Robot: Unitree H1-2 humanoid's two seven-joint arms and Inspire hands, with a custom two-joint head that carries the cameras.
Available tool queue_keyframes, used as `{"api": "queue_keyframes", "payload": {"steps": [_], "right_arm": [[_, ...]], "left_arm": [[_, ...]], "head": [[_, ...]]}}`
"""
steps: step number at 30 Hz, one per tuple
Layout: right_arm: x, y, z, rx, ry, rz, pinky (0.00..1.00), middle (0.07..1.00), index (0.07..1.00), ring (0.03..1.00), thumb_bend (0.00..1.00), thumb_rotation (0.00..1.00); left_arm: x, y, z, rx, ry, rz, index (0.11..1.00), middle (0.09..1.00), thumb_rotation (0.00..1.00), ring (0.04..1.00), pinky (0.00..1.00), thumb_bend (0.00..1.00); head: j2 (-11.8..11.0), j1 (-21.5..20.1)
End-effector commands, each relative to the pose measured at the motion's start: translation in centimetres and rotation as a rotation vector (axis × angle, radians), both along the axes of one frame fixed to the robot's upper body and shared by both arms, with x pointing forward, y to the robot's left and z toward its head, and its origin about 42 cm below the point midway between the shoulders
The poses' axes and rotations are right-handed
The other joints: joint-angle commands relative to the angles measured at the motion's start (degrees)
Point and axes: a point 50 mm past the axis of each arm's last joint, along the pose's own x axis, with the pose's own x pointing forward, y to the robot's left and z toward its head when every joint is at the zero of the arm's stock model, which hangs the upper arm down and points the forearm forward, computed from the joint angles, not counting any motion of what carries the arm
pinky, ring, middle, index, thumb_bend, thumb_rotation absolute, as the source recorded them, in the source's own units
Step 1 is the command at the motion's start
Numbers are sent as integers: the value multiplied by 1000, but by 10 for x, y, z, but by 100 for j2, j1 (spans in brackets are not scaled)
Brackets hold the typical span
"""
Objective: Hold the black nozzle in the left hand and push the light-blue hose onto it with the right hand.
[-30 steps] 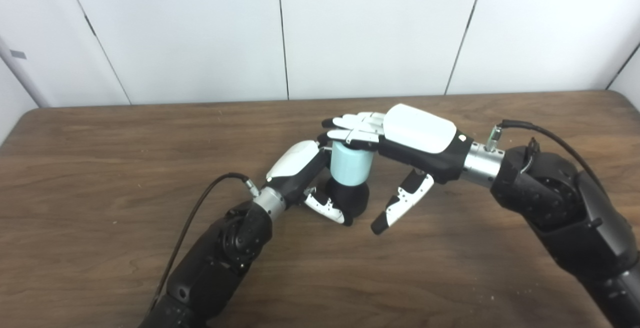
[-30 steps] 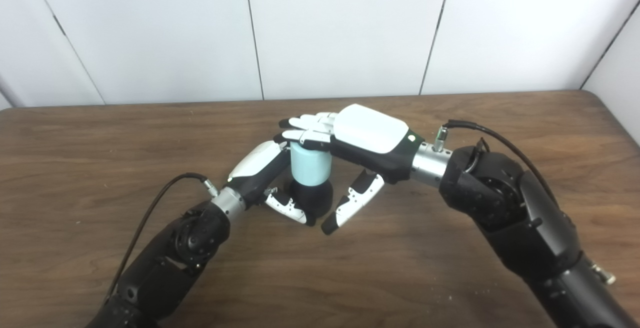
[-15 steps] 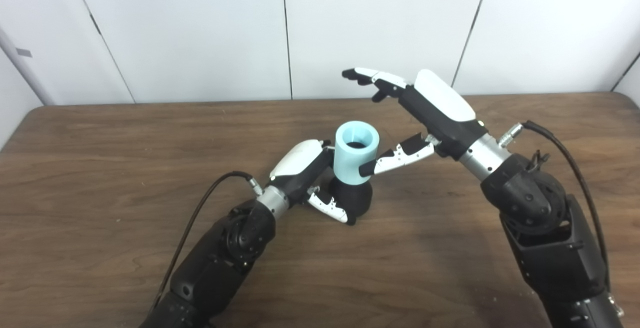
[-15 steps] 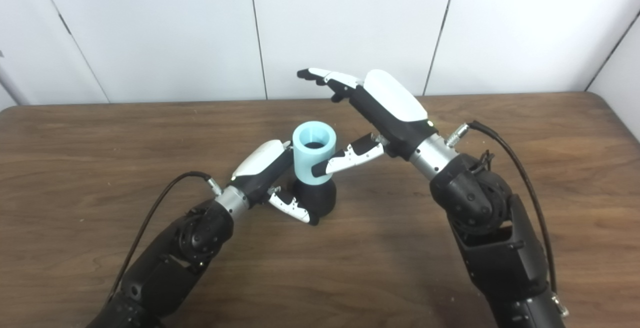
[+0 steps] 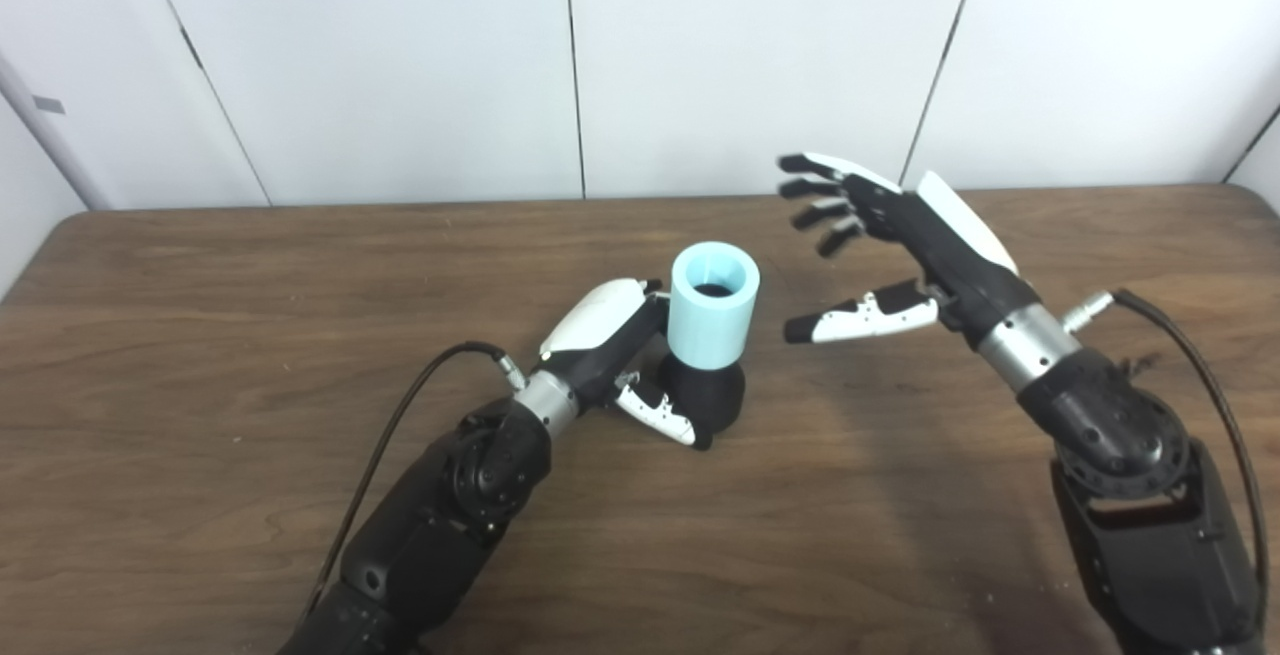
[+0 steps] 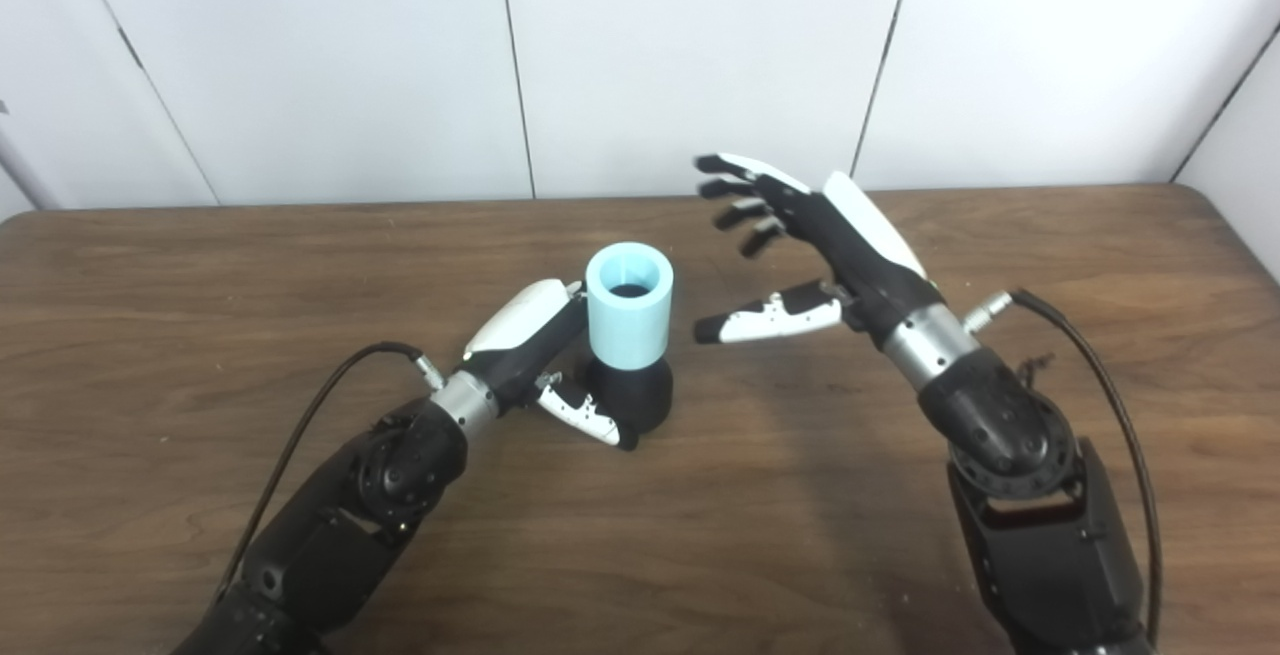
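Left eye view: the black nozzle (image 5: 705,397) is gripped by the left hand (image 5: 612,340) on the counter (image 5: 200,335). The light-blue hose (image 5: 712,317) is seated upright on it, opening upward. Beside it, the right hand (image 5: 900,245) is held spread wide, empty.

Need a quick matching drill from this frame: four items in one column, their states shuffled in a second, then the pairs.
Items
1. left robot hand
2. right robot hand
3. light-blue hose
4. black nozzle

States
A. standing on the table, gripped at its base
B. open, off to the side, touching nothing
C. upright, seated on top of the nozzle
D. shut on the nozzle

Pairs: 1-D, 2-B, 3-C, 4-A
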Motion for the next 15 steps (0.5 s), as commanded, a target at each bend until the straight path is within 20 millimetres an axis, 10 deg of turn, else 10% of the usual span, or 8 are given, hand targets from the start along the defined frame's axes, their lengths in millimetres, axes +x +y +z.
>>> {"api": "queue_keyframes", "payload": {"steps": [1,13,15], "right_arm": [[1,-4,7,18,-43,-38,536,805,847,707,622,117],[-11,-12,-15,112,-38,-112,556,827,855,728,698,170],[-12,-13,-14,109,-52,-110,555,826,853,728,696,163]], "left_arm": [[-15,20,-48,153,181,31,484,492,0,605,1000,525],[-14,24,-47,140,195,36,507,476,0,625,989,524],[-14,24,-47,142,192,40,683,686,101,728,985,747]], "head": [[11,1],[14,-4],[17,-6]]}}
